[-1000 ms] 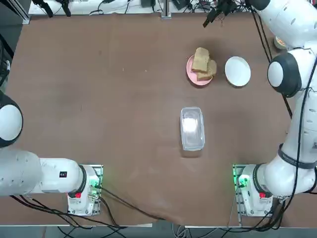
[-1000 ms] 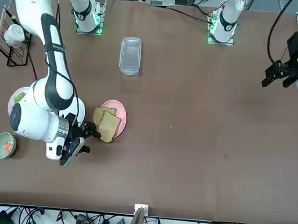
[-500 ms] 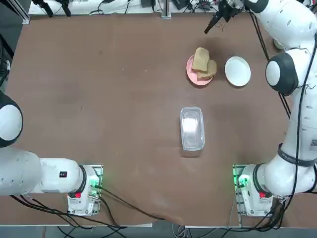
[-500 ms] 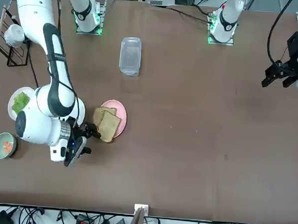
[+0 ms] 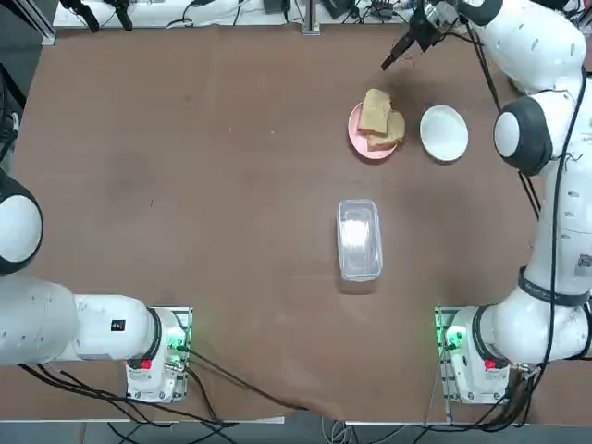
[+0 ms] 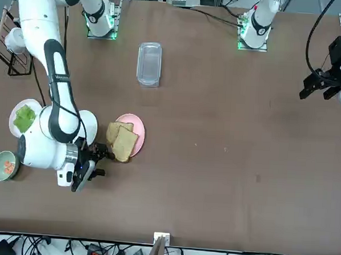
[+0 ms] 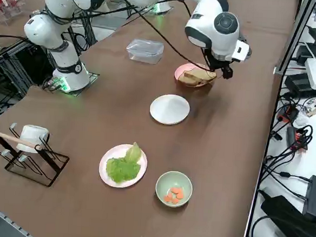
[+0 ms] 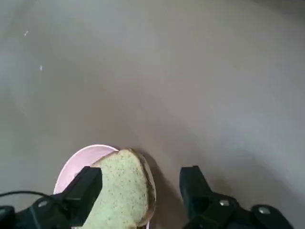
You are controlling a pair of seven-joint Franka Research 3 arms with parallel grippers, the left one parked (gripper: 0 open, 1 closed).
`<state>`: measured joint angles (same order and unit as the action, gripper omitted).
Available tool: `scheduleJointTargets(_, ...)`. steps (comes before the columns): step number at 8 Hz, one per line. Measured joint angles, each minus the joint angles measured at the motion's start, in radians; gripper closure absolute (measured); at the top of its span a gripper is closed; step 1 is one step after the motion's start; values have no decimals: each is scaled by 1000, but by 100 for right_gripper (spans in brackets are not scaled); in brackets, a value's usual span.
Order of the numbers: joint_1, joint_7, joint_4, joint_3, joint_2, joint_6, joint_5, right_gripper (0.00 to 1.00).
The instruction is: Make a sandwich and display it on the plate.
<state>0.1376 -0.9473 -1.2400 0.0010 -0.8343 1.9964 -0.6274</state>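
Two tan bread slices (image 5: 380, 120) lie overlapping on a pink plate (image 5: 355, 130). The empty white plate (image 5: 444, 132) sits just to its right, also seen in the side view (image 7: 170, 109). Green lettuce (image 7: 123, 166) rests on a second white plate (image 7: 107, 171). A stacked sandwich is not in view. My right gripper (image 8: 140, 176) hangs open over the far edge of the bread (image 8: 123, 191), one finger on each side of the top slice's corner and nothing between the fingers. From overhead the gripper (image 5: 400, 54) shows past the pink plate.
A clear lidded container (image 5: 359, 239) lies mid-table. A small green bowl (image 7: 173, 188) with orange pieces sits beside the lettuce plate. A wire rack with a white cup (image 7: 30, 145) stands at the table's right edge. Cables run along the far edge.
My right arm has swung, uncovering the white plate and the lettuce plate in the front view. The gripper has shifted slightly near the bread and stays open. The bread has not moved.
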Motion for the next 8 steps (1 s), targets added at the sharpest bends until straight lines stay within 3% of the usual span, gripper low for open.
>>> scheduleJointTargets(4, -9, -82, -61, 0, -28, -44, -77, 0)
scheduleJointTargets(8, -12, -83, -64, 0, -38, -53, -80, 0)
